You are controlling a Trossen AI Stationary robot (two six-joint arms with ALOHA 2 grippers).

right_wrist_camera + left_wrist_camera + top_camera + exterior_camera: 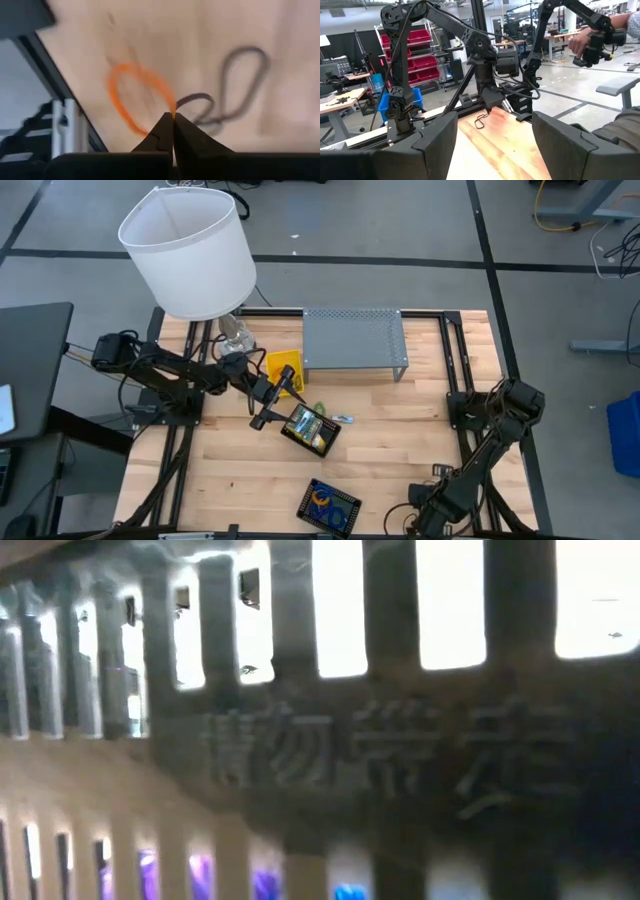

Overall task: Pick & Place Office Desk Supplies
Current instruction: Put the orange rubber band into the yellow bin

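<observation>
Fingertips of the right gripper had pinched the orange rubber band (left gripper gaped, empty).

Two dark jointed arms, seemingly black-cabled, wedge-tipped tool.

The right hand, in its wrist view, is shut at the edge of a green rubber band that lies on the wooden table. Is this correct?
Not fully. The right hand is shut, and its tips meet at the edge of a rubber band on the wooden table, but that band is orange, not green. The right wrist view shows it.
</observation>
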